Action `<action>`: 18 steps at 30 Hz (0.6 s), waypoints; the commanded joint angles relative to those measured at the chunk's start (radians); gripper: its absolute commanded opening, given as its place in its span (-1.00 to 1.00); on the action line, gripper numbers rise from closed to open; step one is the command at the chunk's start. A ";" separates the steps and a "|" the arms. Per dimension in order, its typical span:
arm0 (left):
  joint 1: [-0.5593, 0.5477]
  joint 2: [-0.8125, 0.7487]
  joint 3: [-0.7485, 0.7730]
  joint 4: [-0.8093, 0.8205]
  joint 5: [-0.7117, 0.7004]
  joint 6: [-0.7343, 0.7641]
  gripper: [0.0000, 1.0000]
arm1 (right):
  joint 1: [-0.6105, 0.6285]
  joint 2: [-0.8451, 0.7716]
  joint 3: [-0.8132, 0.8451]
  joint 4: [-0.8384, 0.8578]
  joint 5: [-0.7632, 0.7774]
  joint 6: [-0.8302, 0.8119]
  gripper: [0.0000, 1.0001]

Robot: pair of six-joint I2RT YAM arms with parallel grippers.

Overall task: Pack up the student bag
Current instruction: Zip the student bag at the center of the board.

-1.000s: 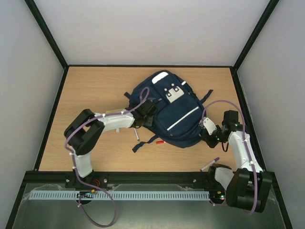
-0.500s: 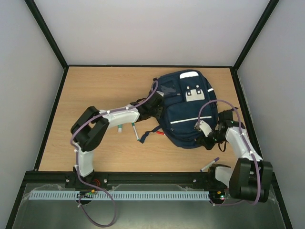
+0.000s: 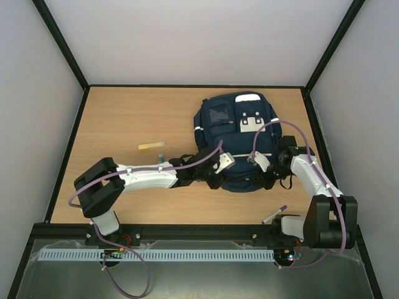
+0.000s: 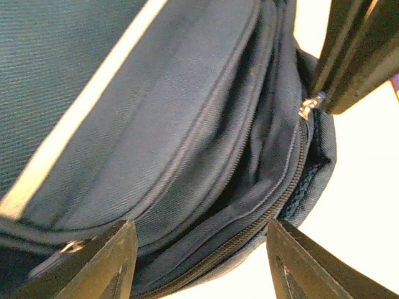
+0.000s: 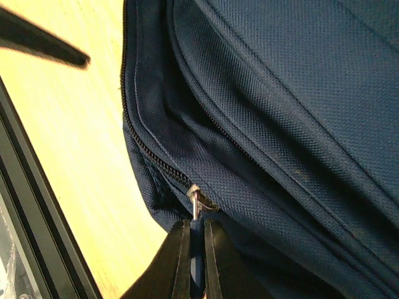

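The student bag (image 3: pixel 240 134), navy blue with white stripes, lies on the wooden table at right of centre. My left gripper (image 3: pixel 219 174) hovers open at its near edge. In the left wrist view the left gripper (image 4: pixel 201 252) straddles the bag's zipped seam (image 4: pixel 268 205) with nothing between its fingers. My right gripper (image 3: pixel 265 175) is at the bag's near right corner. In the right wrist view the right gripper (image 5: pixel 196 235) is shut on the blue zipper pull (image 5: pixel 195 205) below the metal slider. Its dark fingers (image 4: pixel 352 56) also show in the left wrist view beside the slider (image 4: pixel 305 109).
A flat yellow item (image 3: pixel 151 146) and a small teal-tipped object (image 3: pixel 161 159) lie on the table left of the bag. A purple pen (image 3: pixel 274 215) rests near the front edge at right. Black frame rails (image 3: pixel 75 134) border the table.
The bag swung from tilted to upright and slid right. My left gripper left the bag's left side, opened, and moved to its near edge. The yellow item came into view.
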 commanded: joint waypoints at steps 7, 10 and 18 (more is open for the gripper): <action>0.004 0.155 0.091 0.117 0.290 0.074 0.19 | 0.010 -0.012 0.020 -0.104 -0.060 0.018 -0.98; 0.003 0.196 0.120 0.115 0.328 0.074 0.08 | 0.010 -0.011 0.020 -0.109 -0.057 0.021 -0.98; 0.004 0.245 0.132 0.120 0.279 0.045 -0.45 | 0.010 0.017 0.044 -0.130 -0.039 0.036 -0.98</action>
